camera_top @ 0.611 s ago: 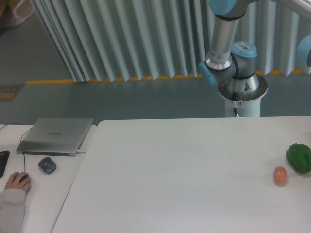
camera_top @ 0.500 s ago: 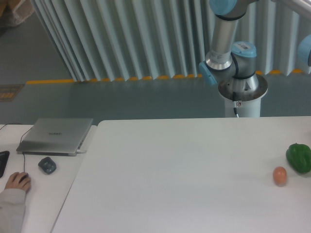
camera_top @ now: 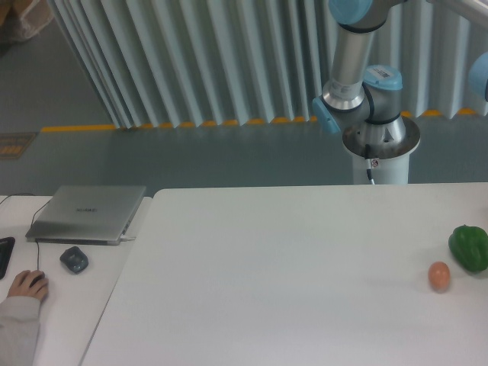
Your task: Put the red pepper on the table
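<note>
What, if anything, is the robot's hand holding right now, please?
It cannot be told: the hand is out of view, and no red pepper shows on the table.

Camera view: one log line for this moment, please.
claw: out of view | red pepper: not visible | table: green pepper, egg-shaped object at right edge

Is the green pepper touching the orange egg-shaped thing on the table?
Apart. The fixed camera shows a strip of bare white table between the green pepper and the orange egg-shaped object.
</note>
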